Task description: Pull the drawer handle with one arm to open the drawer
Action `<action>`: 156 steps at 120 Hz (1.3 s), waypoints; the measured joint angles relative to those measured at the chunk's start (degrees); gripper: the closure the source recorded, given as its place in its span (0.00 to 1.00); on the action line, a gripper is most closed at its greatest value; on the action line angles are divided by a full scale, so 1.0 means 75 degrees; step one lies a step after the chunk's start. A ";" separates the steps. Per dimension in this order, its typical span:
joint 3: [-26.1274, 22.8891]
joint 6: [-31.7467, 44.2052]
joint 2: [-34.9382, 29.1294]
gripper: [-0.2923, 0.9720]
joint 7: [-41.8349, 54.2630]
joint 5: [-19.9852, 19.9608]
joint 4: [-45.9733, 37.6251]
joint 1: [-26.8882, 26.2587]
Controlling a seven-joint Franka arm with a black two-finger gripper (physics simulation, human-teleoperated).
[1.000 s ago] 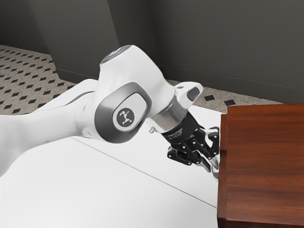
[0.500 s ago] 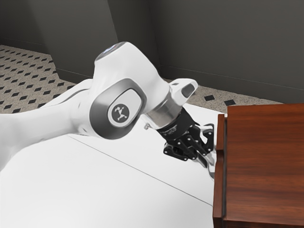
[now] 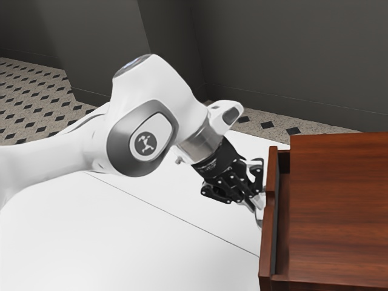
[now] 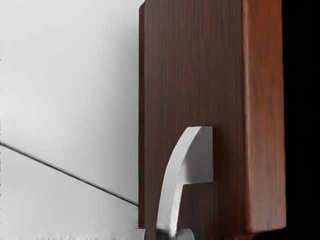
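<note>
The claw [image 3: 256, 195] is closed on the silver drawer handle [image 4: 184, 170], fingers pinching it from two sides. The drawer front [image 3: 270, 206] lies just to the exterior view's right of the claw, standing slightly out from the wooden cabinet [image 3: 333, 206] with a dark gap between. The cabinet rests on the white bench [image 3: 121, 242].

drawer [image 3: 267, 230] 1 | handle [image 4: 186, 162] 1 | cabinet [image 3: 339, 206] 1 | table [image 3: 121, 242] 1 | arm [image 3: 145, 139] 1

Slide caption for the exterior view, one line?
Franka gripper at the handle of a wooden drawer, partly open from its cabinet on a white table.
</note>
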 joint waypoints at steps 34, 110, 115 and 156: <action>0.0003 -0.0007 -0.0250 0.80 0.0091 0.0005 -0.0304 0.0006; 0.0280 -0.0012 -0.0757 0.81 0.0255 0.0008 -0.0861 0.0016; 0.0285 -0.0013 -0.0829 0.81 0.0266 0.0008 -0.0928 0.0014; 0.0731 -0.0013 -0.1085 0.80 0.0357 0.0010 -0.1193 0.0013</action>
